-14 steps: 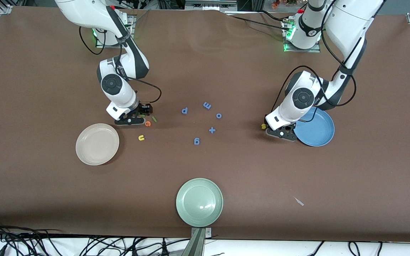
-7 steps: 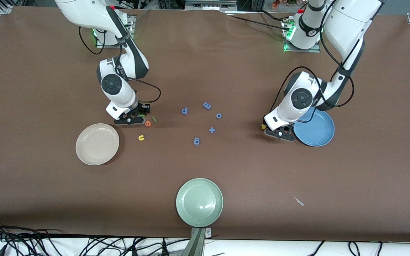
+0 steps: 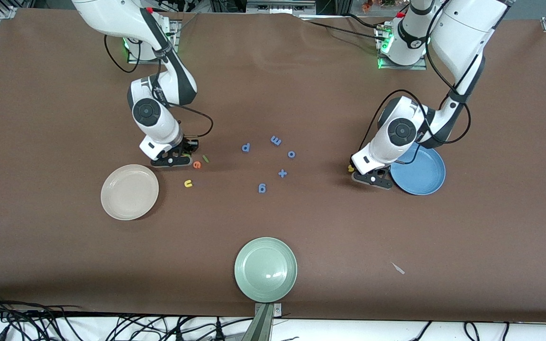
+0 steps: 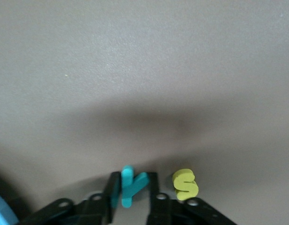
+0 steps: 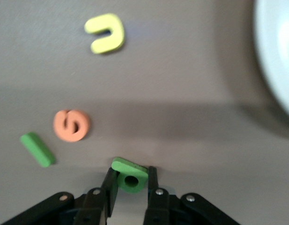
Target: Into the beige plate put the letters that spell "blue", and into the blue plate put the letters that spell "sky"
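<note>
The left gripper (image 4: 131, 206) is clamped on the teal y (image 4: 129, 185) down on the counter (image 3: 301, 94) beside the blue plate (image 3: 417, 170); the right gripper (image 5: 130, 197) pinches the green b (image 5: 130, 175) near the beige plate (image 3: 129, 192). We judge both foam letters light and squashy, best pinched across their flat sides.

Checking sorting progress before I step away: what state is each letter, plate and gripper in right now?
left gripper: fingers shut on teal y
right gripper: fingers shut on green b
yellow s: loose on table
orange e: loose on table
green l: loose on table
yellow u: loose on table
beige plate: empty
blue plate: empty
</note>
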{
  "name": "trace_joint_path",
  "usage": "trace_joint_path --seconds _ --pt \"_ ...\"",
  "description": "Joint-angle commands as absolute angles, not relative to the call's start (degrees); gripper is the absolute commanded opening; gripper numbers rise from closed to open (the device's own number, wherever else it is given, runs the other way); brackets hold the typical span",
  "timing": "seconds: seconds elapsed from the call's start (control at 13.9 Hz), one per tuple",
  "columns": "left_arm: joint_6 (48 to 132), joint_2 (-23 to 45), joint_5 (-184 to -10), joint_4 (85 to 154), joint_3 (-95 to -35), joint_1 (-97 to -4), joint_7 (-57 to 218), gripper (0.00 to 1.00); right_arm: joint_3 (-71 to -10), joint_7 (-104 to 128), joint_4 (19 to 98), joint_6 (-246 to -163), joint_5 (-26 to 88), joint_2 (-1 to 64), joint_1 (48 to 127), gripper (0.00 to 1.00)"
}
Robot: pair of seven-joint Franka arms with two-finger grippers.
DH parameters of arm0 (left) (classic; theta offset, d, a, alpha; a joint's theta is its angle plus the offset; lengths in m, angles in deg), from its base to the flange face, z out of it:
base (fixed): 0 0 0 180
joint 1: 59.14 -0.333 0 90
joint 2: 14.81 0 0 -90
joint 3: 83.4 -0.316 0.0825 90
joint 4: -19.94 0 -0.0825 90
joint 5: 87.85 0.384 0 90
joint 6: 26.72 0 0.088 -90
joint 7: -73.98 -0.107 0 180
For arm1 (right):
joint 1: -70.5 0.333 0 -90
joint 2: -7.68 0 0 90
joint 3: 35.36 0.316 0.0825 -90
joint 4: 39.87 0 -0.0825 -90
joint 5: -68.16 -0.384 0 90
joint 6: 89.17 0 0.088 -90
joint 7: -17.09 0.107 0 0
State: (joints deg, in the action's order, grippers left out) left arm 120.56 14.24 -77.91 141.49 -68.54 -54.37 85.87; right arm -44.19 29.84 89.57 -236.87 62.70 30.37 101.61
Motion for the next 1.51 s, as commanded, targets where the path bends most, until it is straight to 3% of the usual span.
trace_joint_path --seconds 0.0,0.22,0.36,0.65,0.93,1.15,1.44 --pt "120.7 14.8 -78.8 140.8 -68.5 -54.5 84.2 0.2 -46.7 25.9 85.0 -227.9 62.4 27.9 101.6 0.28" --pt "120.6 14.4 -78.8 140.8 -68.5 -54.9 83.9 0.1 -51.3 19.1 77.1 -216.9 62.4 28.2 101.4 0.28" --pt "120.2 12.9 -78.9 140.8 -68.5 -55.5 84.7 0.06 -54.6 13.3 74.1 -216.4 62.4 28.8 100.8 0.28" --pt "114.1 8.3 -79.1 140.1 -68.5 -58.1 84.0 0.07 -55.1 4.7 70.3 -217.3 62.0 32.5 95.2 0.3" --pt "108.3 3.9 -79.0 140.9 -68.5 -63.8 77.3 0.08 -55.0 5.2 68.1 -217.1 61.4 33.5 95.2 0.64" --pt "114.6 2.4 -79.0 145.6 -68.3 -67.4 76.8 0.1 -53.8 6.7 68.0 -217.0 61.3 33.4 95.5 0.66" --pt "116.0 4.0 -78.9 148.3 -68.3 -72.3 71.5 0.13 -48.6 16.9 63.9 -217.0 61.1 35.8 95.5 0.66"
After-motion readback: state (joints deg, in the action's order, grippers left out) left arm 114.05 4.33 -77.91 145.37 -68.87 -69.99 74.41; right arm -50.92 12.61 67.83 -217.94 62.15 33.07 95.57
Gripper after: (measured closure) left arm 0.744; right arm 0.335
